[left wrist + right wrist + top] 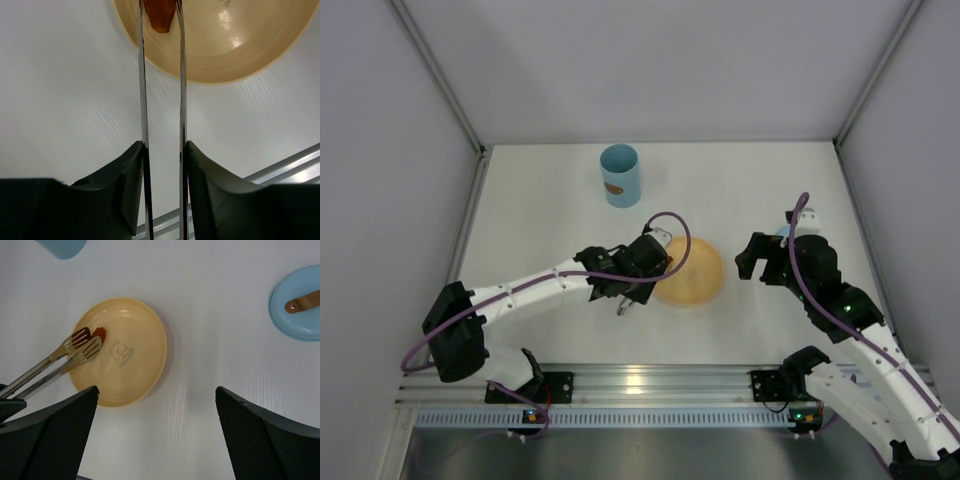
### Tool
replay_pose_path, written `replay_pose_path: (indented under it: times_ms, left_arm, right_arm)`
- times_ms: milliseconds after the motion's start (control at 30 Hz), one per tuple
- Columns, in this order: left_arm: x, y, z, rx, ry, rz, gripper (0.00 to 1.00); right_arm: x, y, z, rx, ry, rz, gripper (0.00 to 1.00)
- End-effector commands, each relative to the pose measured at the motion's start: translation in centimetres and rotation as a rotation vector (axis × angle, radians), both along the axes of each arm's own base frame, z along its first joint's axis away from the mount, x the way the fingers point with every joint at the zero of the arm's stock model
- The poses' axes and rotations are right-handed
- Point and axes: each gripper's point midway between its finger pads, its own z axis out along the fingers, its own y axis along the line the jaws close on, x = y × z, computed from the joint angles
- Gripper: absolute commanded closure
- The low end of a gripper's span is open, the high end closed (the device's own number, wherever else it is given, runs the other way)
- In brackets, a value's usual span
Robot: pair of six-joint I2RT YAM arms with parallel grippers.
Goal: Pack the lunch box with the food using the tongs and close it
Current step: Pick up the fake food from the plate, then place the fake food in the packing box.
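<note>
left gripper (164,147): clamped on both arms of the tongs (143,90) down near their joined end, pressing them partway together. Gripping low leaves the long arms free to reach out over the plate.
food (160,15): only one reddish-brown piece shows, on the plate's left side with a tong tip on either side of it. Looks pinched, but I can't tell whether it's off the plate yet.
plate (705,285): mid-counter, a bit toward the near edge, right in front of the left arm.
box (620,175): upright and open near the far edge of the counter (540,220), left of middle and well apart from the plate, so the piece has to be carried across.
lid (295,315): lying flat toward the right edge, brown strap up. It's off so the box can be filled.
right gripper (156,390): wide open, holding nothing, hanging over the counter between plate and lid. My guess is it's parked there for the lid job later.
step: picking up food; closing isn't done yet.
</note>
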Motion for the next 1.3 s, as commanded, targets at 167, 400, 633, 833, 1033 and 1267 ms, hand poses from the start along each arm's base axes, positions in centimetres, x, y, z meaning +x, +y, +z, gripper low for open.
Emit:
replay_pose_path:
  times_ms: [167,400,633,833,1033,1267]
  left_arm:
    - [0.2,-2.1,1.1,-0.080,-0.006,-0.024,0.64]
    - [1.4,-2.9,4.2,-0.132,-0.067,-0.011,0.67]
    - [3.7,-3.5,10.1,-0.193,-0.201,0.037,0.68]
    - [7.8,-2.3,15.3,-0.204,-0.342,0.167,0.67]
    - [14.3,1.5,19.3,-0.251,-0.411,0.347,0.67]
    - [20.1,4.8,20.3,-0.268,-0.426,0.469,0.67]
  right_arm:
    - [-0.4,0.1,0.1,0.003,-0.006,0.009,0.01]
    - [-0.4,-0.1,0.6,-0.007,-0.012,0.007,0.01]
    - [-0.3,-0.3,1.3,-0.017,-0.021,0.000,0.01]
    - [-0.2,-0.2,1.7,-0.016,-0.025,0.005,0.01]
    - [-0.1,-0.2,1.7,-0.018,-0.024,0.005,0.01]
    - [0.0,-0.1,1.4,-0.027,-0.019,0.004,0.01]
